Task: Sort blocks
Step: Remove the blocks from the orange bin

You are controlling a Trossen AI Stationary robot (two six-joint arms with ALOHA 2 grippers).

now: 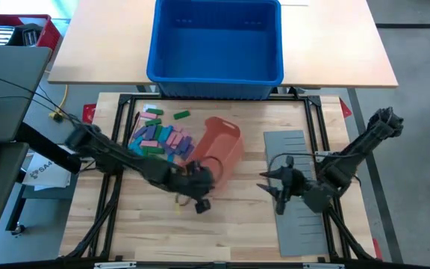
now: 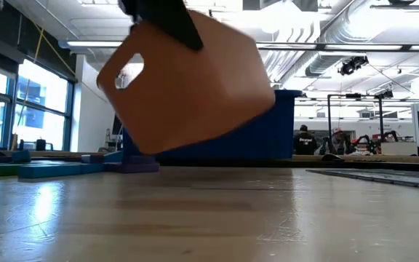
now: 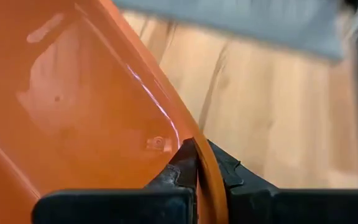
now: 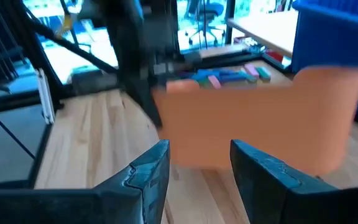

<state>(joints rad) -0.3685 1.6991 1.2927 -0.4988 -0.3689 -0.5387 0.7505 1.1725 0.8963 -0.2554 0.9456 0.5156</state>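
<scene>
The left claw (image 1: pixel 200 178) is clamped on the rim of the orange-red tray (image 1: pixel 221 146), which it holds tipped up near the middle of the tabletop (image 1: pixel 230 232). From above, the blocks (image 1: pixel 160 137) lie in a loose heap just beside the tray, toward the tabletop's far left corner, with a green one (image 1: pixel 181 115) a little apart from the rest. The right claw (image 1: pixel 275 184) hangs over the near right part of the tabletop, above the edge of the grey divider sheet (image 1: pixel 297 190), its fingers apart and holding nothing. A blue bin (image 1: pixel 216 46) stands beyond the far edge.

In the low view the tray (image 2: pixel 191 84) is tilted clear of the tabletop (image 2: pixel 209 218), and a few blocks (image 2: pixel 57 169) lie flat on the wood behind it.

In the left wrist view the fingers (image 3: pixel 178 169) pinch the tray's thin wall (image 3: pixel 73 106).

In the right wrist view the open claw (image 4: pixel 199 163) faces the tray (image 4: pixel 260 121), with the blocks (image 4: pixel 229 76) beyond it.
</scene>
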